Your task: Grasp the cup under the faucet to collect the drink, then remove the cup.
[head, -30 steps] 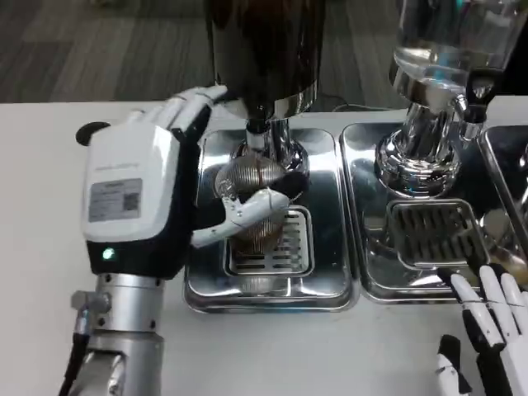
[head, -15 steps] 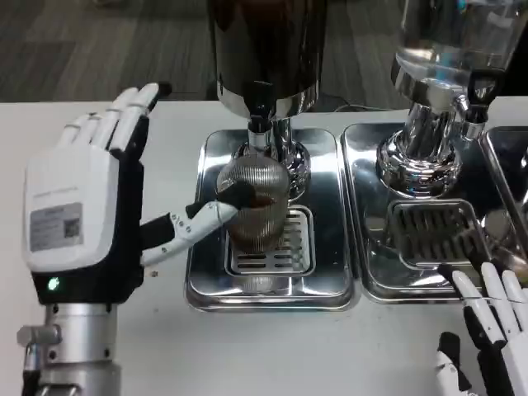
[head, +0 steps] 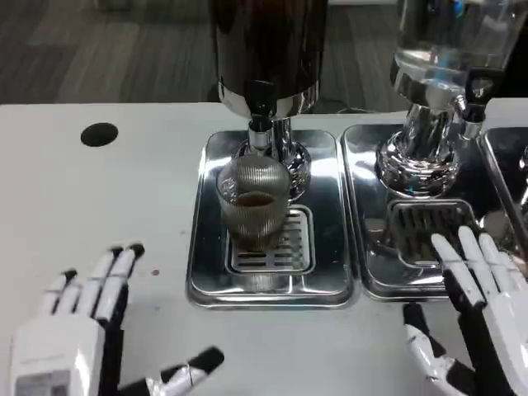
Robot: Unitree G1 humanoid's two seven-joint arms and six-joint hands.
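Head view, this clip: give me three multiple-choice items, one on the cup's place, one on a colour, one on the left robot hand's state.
1. Where does the cup stand?
A. On the drip grate under the dark dispenser's faucet
B. On the bare white table
C. Under the clear dispenser

2. What colour is the drink in the cup?
A. Green
B. Brown
C. Blue

3. What is the left robot hand doing?
A. Gripping the cup
B. Pressing the faucet
C. Holding nothing, fingers spread, apart from the cup

Answers: 1 A, the cup sits on the drip grate below the faucet. 2 B, brown liquid shows through the ribbed glass. 3 C, it lies low over the table, clear of the tray.
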